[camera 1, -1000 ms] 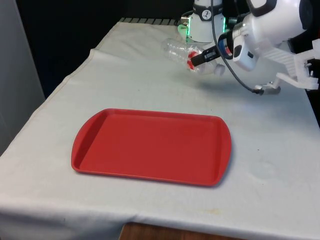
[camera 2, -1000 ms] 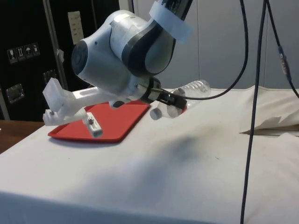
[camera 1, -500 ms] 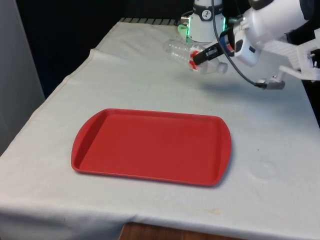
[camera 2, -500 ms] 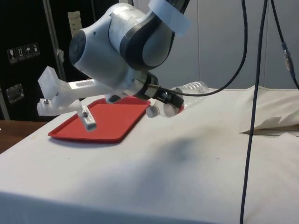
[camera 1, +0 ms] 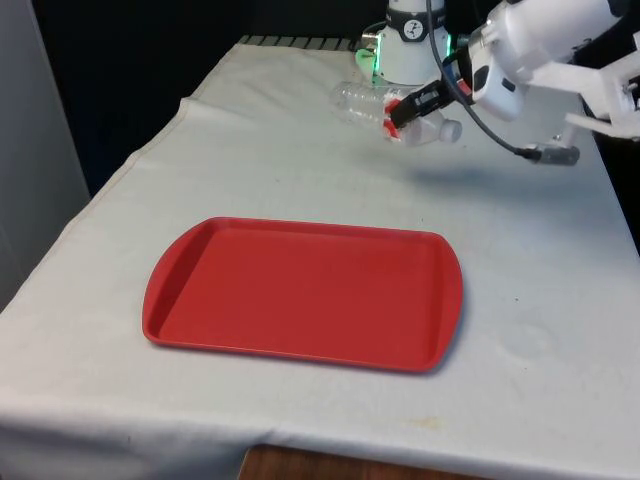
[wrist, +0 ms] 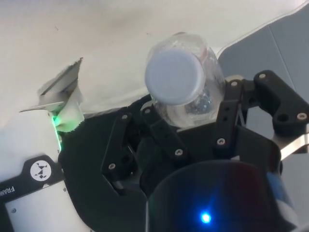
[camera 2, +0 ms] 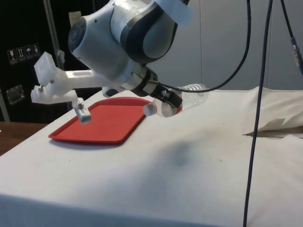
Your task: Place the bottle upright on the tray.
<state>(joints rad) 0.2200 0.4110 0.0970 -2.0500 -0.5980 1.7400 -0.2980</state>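
Observation:
A clear plastic bottle (camera 1: 362,99) with a red label and a white cap hangs tilted, close to lying flat, above the table's far end. My gripper (camera 1: 400,110) is shut on it near the neck, with the cap end poking out past the fingers. The side view has the bottle (camera 2: 193,90) and gripper (camera 2: 166,100) just beyond the tray's far corner, off the cloth. In the wrist view the bottle (wrist: 186,84) sits between my fingers (wrist: 161,135), cap facing the camera. The red tray (camera 1: 300,295) lies flat in the middle of the table, nearer the front edge, with nothing on it.
The robot's base (camera 1: 403,48) with a green light stands at the far end behind the bottle. A black cable (camera 2: 255,118) hangs down beside the arm. A fold in the white cloth (camera 2: 274,126) rises near the side view's right.
My gripper has lifted the bottle a little and shifted towards the front view's right while the wrist turned. The tray has not moved.

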